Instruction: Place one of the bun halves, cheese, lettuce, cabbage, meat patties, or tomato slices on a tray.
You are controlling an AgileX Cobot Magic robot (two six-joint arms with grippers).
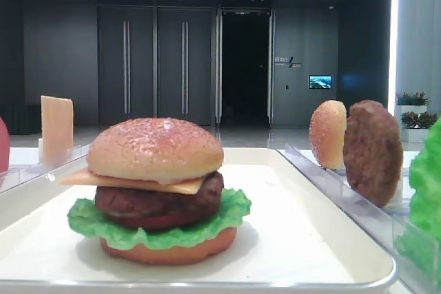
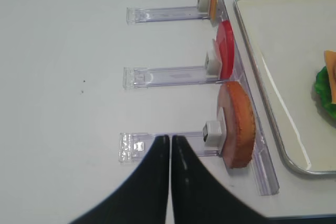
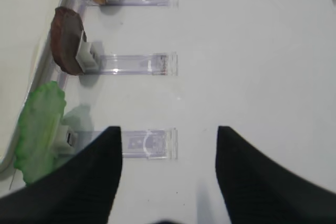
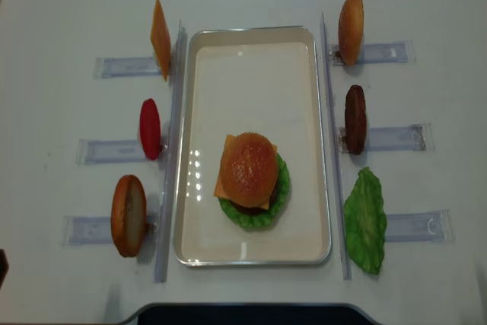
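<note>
On the tray [image 4: 319,150] the burger already stands complete at about 6 o'clock, the bun top [image 4: 248,168] crowning it, so I judge nothing is left, and my left hand [image 2: 170,139] is clenched empty, my right hand [image 3: 169,132] released.

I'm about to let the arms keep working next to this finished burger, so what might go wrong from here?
1. The burger is a tall loose stack; a bump to the tray might slide its bun top off.
2. The right end effector hangs open close to the upright lettuce leaf and could tip it.
3. The shut left end effector sits near the bun half on its clear rack.
</note>
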